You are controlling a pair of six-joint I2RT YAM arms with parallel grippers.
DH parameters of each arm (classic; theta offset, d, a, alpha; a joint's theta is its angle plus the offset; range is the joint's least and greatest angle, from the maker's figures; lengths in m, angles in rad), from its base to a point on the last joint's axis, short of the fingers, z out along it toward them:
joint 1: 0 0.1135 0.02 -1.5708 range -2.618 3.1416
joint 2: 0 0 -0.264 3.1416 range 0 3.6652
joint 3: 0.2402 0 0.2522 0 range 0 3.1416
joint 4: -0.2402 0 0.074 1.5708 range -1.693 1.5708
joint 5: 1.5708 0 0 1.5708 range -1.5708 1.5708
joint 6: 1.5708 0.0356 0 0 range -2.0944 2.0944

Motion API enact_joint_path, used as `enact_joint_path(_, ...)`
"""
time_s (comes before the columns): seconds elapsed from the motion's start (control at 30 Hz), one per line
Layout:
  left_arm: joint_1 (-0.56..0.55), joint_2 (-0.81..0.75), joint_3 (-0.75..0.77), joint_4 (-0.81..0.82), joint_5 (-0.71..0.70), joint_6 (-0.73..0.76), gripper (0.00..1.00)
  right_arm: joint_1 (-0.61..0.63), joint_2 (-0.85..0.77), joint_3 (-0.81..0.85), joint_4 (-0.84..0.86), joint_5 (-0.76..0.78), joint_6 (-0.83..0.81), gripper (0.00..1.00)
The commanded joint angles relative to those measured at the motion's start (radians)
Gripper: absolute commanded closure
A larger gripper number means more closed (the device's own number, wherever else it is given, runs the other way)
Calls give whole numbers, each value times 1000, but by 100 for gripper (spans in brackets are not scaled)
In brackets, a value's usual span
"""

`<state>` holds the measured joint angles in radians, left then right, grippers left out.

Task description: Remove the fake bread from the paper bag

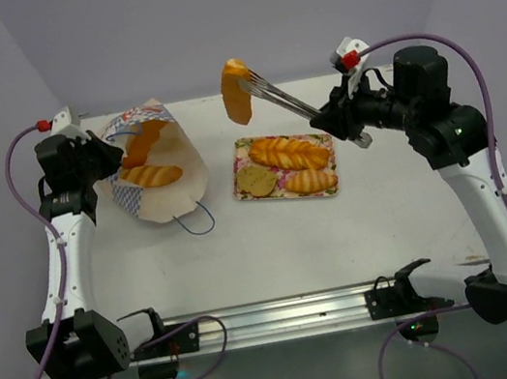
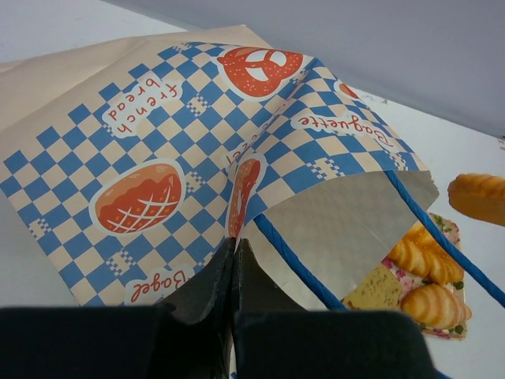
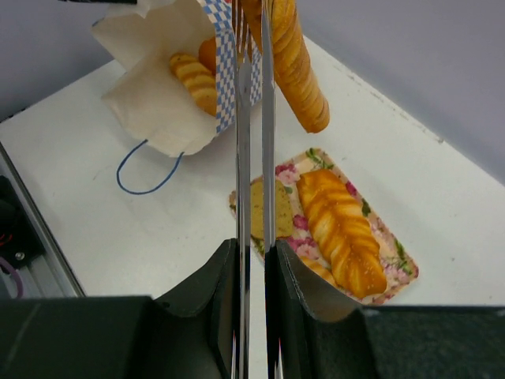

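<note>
Resting on the floral rectangular tray (image 1: pixel 246 194), near right, are three glossy toy breads (image 1: pixel 291 153). Left of it, the left gripper (image 2: pixel 235 246) pinches the rim of the checkered tan paper bag (image 1: pixel 175 159), a braided golden loaf (image 1: pixel 153 175) inside. Farthest, the right gripper (image 1: pixel 252 78) clamps an orange bread stick (image 1: pixel 237 94) aloft in its long tines; so thin a hold could let it slip and drop off-tray.

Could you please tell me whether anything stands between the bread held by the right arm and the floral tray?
Nothing visible stands in the air between the held bread and the tray. The tray itself already carries a braided loaf, a smaller loaf and a flat slice of bread, so little bare room is left.
</note>
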<state>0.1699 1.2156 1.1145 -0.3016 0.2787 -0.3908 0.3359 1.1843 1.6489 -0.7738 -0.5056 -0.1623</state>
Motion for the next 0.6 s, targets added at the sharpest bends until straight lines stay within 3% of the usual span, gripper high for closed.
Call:
enact_joint_path(0.0, 10, -50, -16, 25, -16, 41, 100, -37, -57, -52, 51, -102, 61, 100)
enact_joint_path(0.37, 8, -105, -67, 28, 2, 50, 100, -150, -127, -320, 162, -246, 254, 100)
enact_joint_path(0.57, 8, -117, -81, 32, 13, 49, 100, -163, -121, -368, 194, -301, 325, 100)
